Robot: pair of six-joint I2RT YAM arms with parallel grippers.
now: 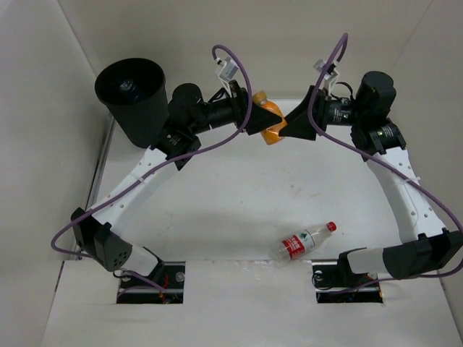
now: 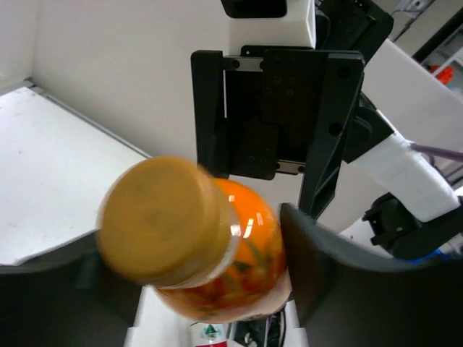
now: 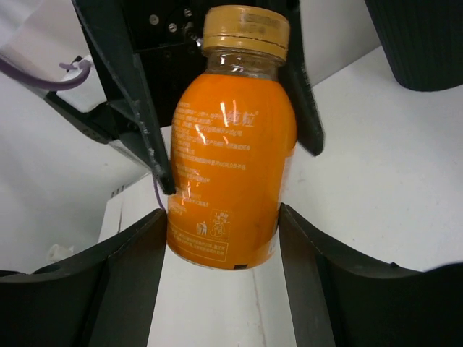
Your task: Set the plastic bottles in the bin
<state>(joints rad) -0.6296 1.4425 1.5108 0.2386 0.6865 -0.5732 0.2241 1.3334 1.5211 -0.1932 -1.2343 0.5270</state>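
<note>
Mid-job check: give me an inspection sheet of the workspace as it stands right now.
Surface: white table, one bottle lying on it.
Job's things: orange bottle held between both grippers; red-label bottle on its side near the right arm's base; black bin upright at the far left corner.
Clutter: nothing seen.
Grippers: left gripper and right gripper both closed on the orange bottle, from opposite sides.
Cables: purple cables run along each arm and loop above the wrists.
Surroundings: white walls on three sides.
</note>
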